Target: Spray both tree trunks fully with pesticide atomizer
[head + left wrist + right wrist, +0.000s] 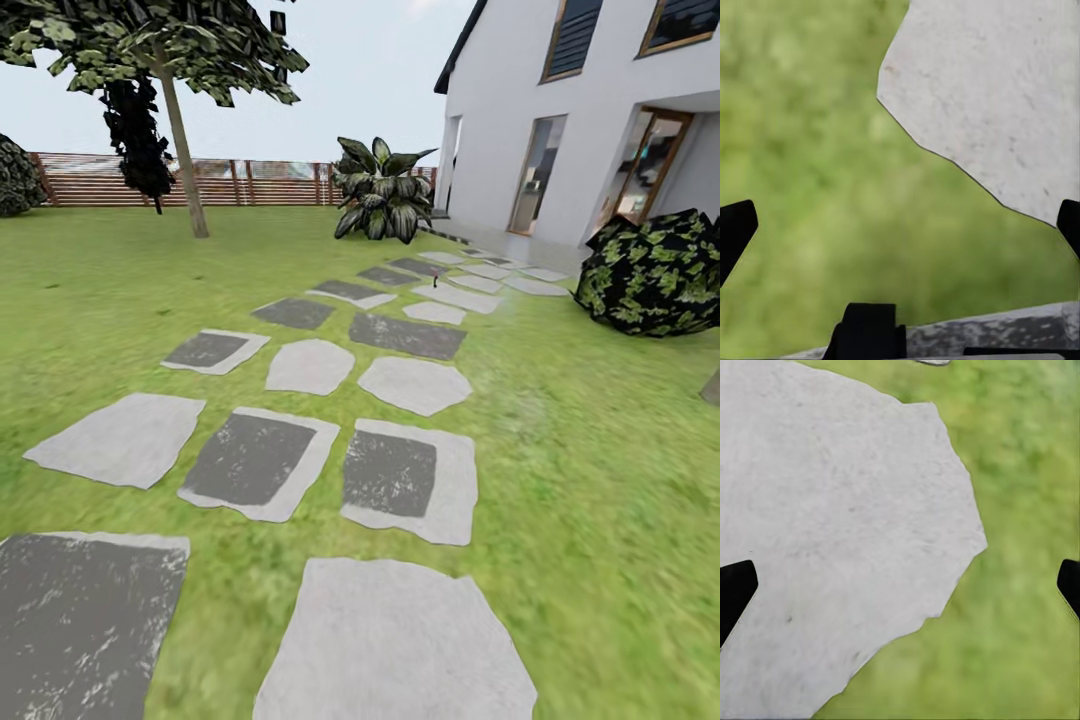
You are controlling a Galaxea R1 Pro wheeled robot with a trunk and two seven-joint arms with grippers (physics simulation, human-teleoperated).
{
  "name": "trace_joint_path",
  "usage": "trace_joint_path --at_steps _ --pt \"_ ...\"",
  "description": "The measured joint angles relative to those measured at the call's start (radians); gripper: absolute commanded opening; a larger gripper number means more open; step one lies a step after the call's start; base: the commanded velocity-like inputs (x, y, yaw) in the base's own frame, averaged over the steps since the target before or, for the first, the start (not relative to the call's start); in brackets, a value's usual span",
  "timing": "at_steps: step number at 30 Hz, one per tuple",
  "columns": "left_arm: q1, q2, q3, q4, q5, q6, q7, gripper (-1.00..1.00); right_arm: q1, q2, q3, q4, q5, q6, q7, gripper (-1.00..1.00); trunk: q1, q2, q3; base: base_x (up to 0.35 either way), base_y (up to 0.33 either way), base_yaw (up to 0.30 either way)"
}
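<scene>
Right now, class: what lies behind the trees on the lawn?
Behind the trees runs a brown slatted fence, with pale sky above. The trunks hide strips of fence; whatever lies beyond the slats cannot be made out.

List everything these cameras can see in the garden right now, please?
Stepping stones: many, pale and dark grey, running from near the camera to the house.
Lawn: one, green, all around.
Trees: two, one with grey-brown trunk and green foliage, one slim and dark, far left.
Fence: one, brown slats, at the back.
Leafy plant: one, dark green, centre back.
Bushes: two, dark green, right and far left.
House: one, white, right rear.
Left gripper: black fingertips apart over grass and stone.
Right gripper: black fingertips apart over stone.
</scene>
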Motion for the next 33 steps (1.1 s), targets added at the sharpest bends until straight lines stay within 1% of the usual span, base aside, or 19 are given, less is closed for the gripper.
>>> trace_joint_path --at_steps 33 --pt "0.000 0.000 0.000 0.000 0.000 0.000 0.000 1.00 0.000 0.000 0.000 0.000 0.000 0.000 0.000 1.00 0.000 0.000 0.000 0.340 0.000 0.000"
